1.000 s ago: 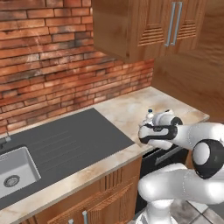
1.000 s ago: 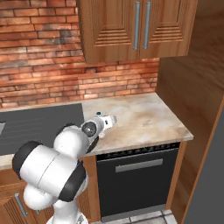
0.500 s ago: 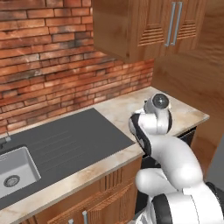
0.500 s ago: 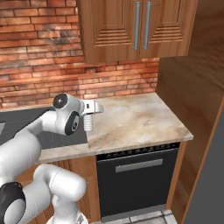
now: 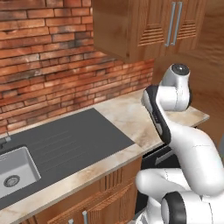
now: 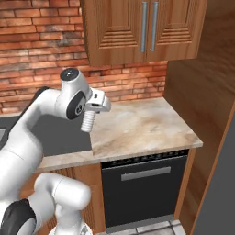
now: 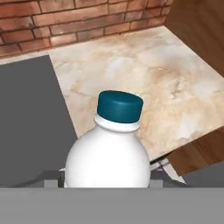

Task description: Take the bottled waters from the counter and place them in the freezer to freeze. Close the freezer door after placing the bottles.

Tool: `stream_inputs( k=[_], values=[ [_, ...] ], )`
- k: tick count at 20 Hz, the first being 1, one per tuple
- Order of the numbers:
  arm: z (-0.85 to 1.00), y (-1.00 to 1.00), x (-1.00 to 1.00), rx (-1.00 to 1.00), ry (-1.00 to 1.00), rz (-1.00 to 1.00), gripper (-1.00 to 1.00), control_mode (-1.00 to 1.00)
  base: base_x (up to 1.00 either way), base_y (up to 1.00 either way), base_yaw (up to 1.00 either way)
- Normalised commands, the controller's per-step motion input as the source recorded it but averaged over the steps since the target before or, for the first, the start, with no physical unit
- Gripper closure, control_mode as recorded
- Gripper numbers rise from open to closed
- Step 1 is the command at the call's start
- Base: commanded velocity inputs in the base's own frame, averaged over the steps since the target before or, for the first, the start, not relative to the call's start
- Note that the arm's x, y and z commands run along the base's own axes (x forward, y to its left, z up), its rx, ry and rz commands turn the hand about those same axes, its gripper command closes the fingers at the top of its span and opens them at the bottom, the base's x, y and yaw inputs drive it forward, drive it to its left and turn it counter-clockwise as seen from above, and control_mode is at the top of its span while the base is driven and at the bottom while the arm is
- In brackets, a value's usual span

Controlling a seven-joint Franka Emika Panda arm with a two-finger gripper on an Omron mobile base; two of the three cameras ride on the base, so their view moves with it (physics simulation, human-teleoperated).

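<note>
The arm was raised over the counter (image 6: 151,124), its gripper (image 6: 94,104) turned downward in the right base view and its jaws closed on one bottle (image 6: 87,121), which hung clear above the edge of the dark panel (image 6: 59,133). One bottle was in sight. It had a white ribbed body and, in the hand view, a rounded shoulder under a blue cap (image 7: 120,106).

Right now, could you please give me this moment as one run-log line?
gripper: shut on bottle | bottle: lifted clear of counter | freezer: not reached
</note>
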Motion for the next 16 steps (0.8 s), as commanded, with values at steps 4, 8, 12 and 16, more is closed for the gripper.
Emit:
stream_inputs(
  k=[4, 8, 12, 16],
  values=[
    [0.03, 0.24, -0.97, 0.00, -0.17, 0.00, 1.00, -1.00, 0.00, 0.00, 0.00],
    [0.04, 0.32, -0.83, -0.06, -0.43, 0.00, 1.00, -1.00, 0.00, 0.00, 0.00],
    [0.32, 0.13, -0.24, -0.03, -0.59, 0.00, 1.00, -1.00, 0.00, 0.00, 0.00],
    [0.25, 0.02, -0.04, -0.02, -0.41, 0.00, 1.00, -1.00, 0.00, 0.00, 0.00]
  ],
)
